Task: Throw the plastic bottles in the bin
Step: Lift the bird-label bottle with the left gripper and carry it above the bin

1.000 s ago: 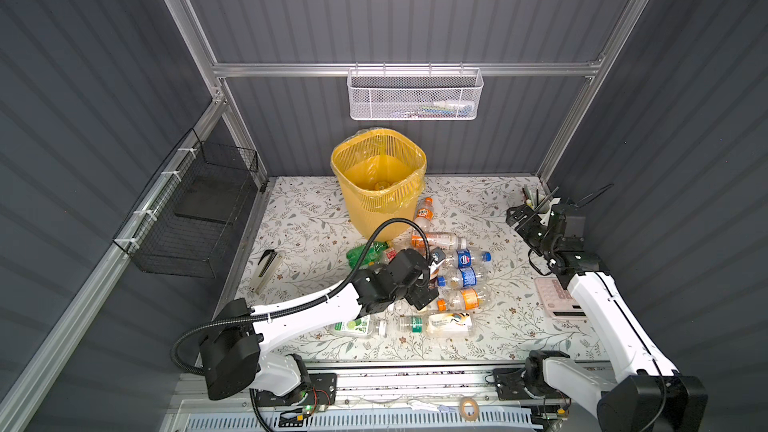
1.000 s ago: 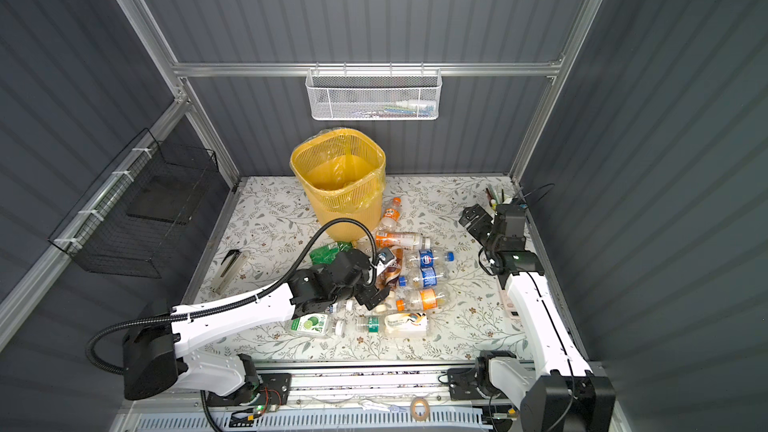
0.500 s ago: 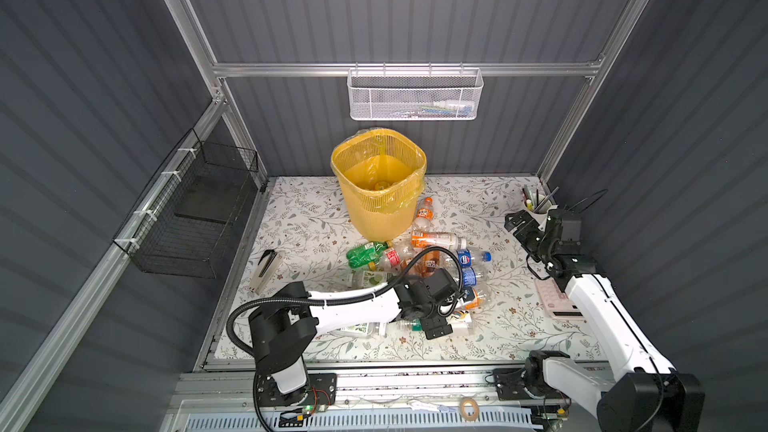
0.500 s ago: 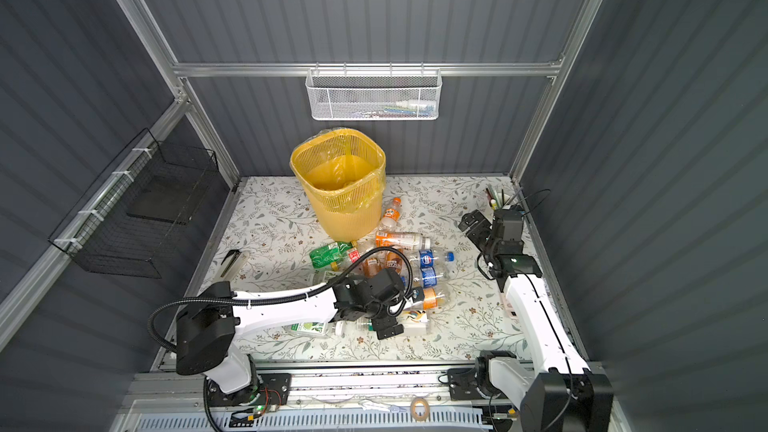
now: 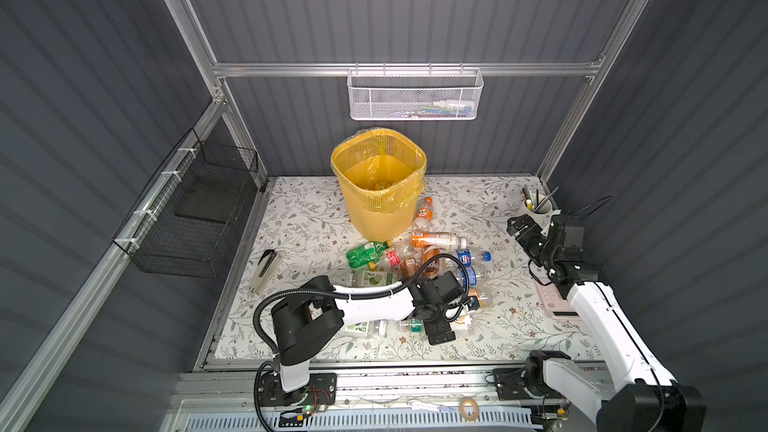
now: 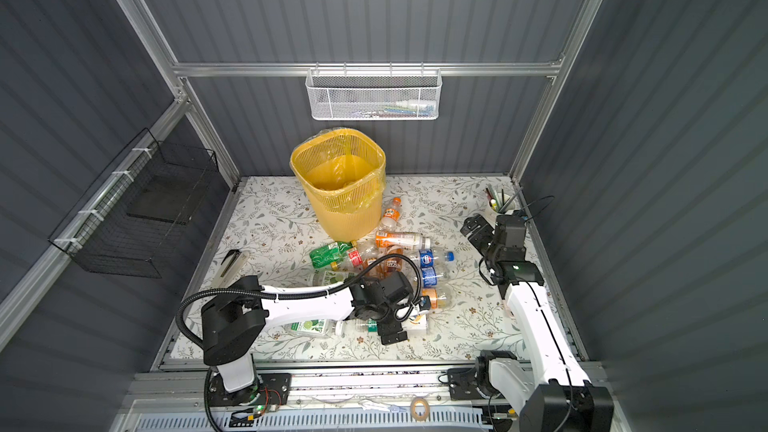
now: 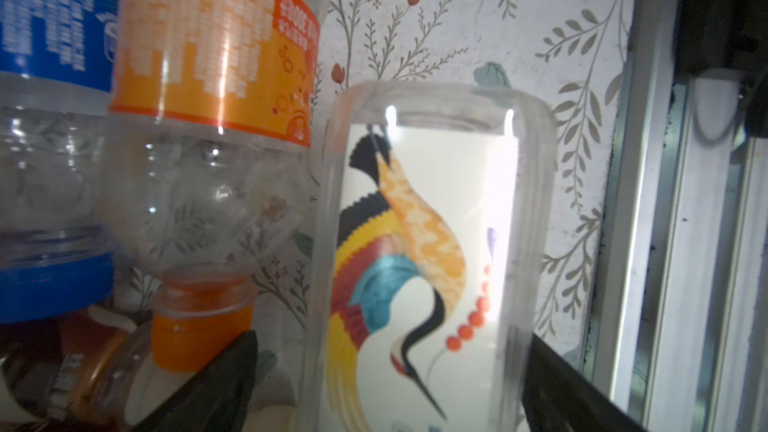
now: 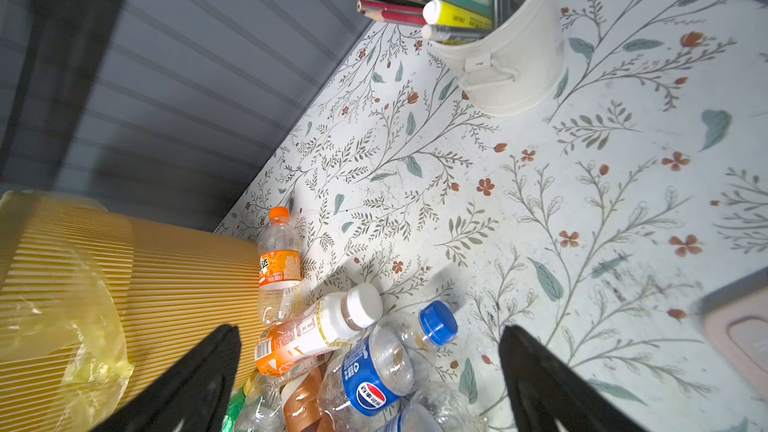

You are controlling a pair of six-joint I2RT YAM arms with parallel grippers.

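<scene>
Low and outstretched, left claw (image 7: 390, 336) agape astride crane-label bottle (image 7: 415, 222).

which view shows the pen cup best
The right wrist view: the white pen cup is close, its pens distinct. In both top views the cup is tiny. The left wrist view misses it.

Bright overhead light; left wrist view blurred, glary.

My left gripper (image 5: 456, 317) sits low at the near edge of the plastic bottles (image 5: 415, 259), which lie heaped just in front of the yellow lattice bin (image 5: 376, 218); my right gripper (image 5: 519, 229) hangs beside the white pen cup (image 5: 537, 210), well apart from them.
</scene>
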